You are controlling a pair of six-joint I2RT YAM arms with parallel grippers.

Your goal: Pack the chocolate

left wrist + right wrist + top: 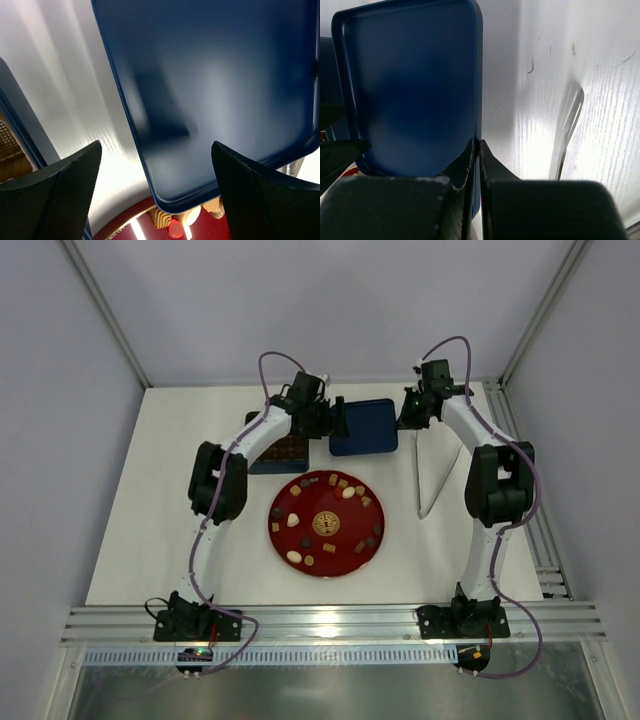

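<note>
The chocolate (348, 493), several small dark, light brown and cream pieces, lies spread on the red plate (345, 510) in the middle of the table. A few pieces (165, 217) show in the left wrist view under the corner of a dark blue lid (215, 75). The dark blue tin with a grid (280, 453) sits behind the plate, partly under my left arm. My left gripper (338, 420) is open at the lid's (363, 427) left edge. My right gripper (405, 420) is shut on the lid's right rim (477, 100).
Metal tongs (440, 475) lie on the white table to the right of the lid and also show in the right wrist view (567, 130). The tin's edge (10, 145) shows at the far left of the left wrist view. Frame rails run along the table's right and near edges.
</note>
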